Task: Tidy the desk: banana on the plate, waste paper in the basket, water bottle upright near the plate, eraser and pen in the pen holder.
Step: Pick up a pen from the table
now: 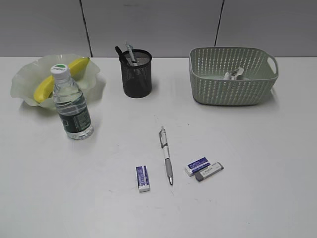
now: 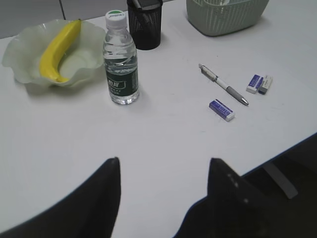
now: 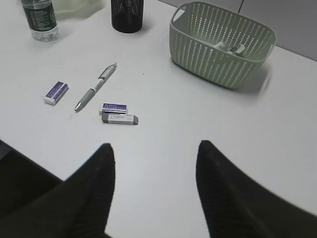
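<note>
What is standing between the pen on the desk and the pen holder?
Nothing visible. The pen lies in front of the pen holder, with only bare desk between them. The erasers lie nearer the front edge, beside the pen.

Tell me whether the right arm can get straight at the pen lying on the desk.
Probably yes. The right end effector is open and holds nothing, and the pen lies flat on bare desk ahead of it. Only the two erasers beside it crowd that side a little.
</note>
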You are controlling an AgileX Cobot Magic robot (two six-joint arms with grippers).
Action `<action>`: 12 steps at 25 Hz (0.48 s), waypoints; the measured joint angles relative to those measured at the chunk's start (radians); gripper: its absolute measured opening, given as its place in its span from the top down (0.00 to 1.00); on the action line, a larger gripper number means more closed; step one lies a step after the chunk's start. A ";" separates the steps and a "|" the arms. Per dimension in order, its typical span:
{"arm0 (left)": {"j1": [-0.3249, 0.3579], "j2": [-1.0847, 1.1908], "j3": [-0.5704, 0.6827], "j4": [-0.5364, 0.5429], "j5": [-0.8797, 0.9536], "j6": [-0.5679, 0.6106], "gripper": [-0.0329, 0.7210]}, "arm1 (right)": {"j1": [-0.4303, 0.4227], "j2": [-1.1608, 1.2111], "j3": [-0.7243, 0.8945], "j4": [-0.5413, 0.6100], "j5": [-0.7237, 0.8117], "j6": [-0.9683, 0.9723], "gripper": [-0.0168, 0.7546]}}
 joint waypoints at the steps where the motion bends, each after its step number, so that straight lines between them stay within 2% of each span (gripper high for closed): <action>1: 0.000 0.000 0.008 -0.001 -0.011 0.005 0.40 | 0.000 0.057 -0.014 0.001 -0.027 -0.019 0.43; 6: 0.000 0.002 0.012 -0.004 -0.024 0.016 0.42 | 0.000 0.402 -0.125 0.004 -0.134 -0.070 0.43; 12: 0.000 0.002 0.012 -0.005 -0.025 0.018 0.43 | 0.000 0.893 -0.388 0.050 -0.135 -0.075 0.43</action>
